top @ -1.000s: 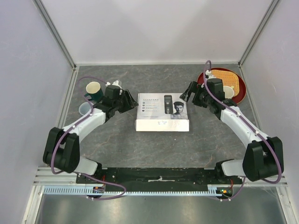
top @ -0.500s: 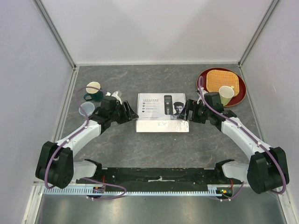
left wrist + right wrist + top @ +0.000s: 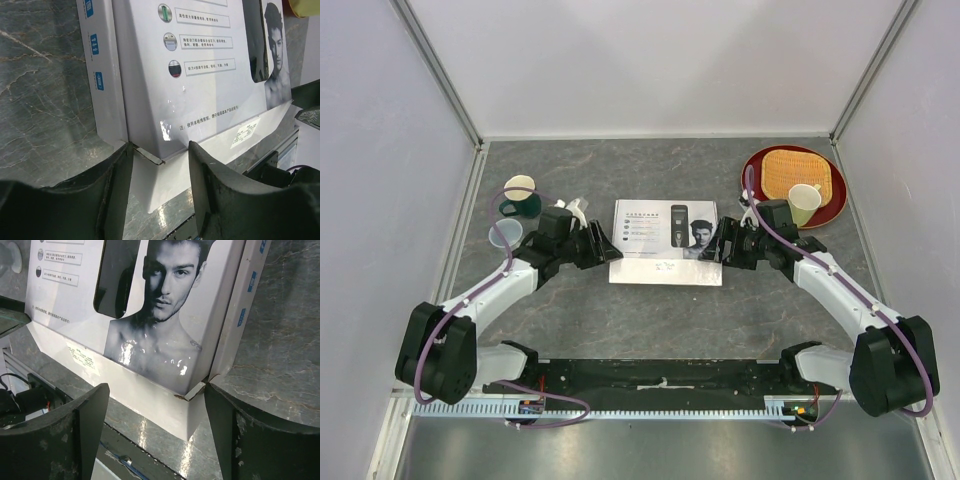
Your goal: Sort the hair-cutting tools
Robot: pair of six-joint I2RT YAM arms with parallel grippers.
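White box (image 3: 666,243) shut, contents unseen; left fingers (image 3: 116,200) spread astride near-left corner, right fingers (image 3: 86,426) spread astride near-right corner.

Hemmed in at centre: the white box (image 3: 666,243) fills the middle of the surface (image 3: 660,320), each of its near corners sitting between my left jaws and my right jaws, both spread apart. Bare grey surface runs along the box's near side and beyond it to the back wall (image 3: 650,70). At my left, a green cup (image 3: 520,190) and a pale cup (image 3: 504,234) stand beside the arm. At my right, the red plate (image 3: 836,200) and its cup (image 3: 804,200) fill the far corner.
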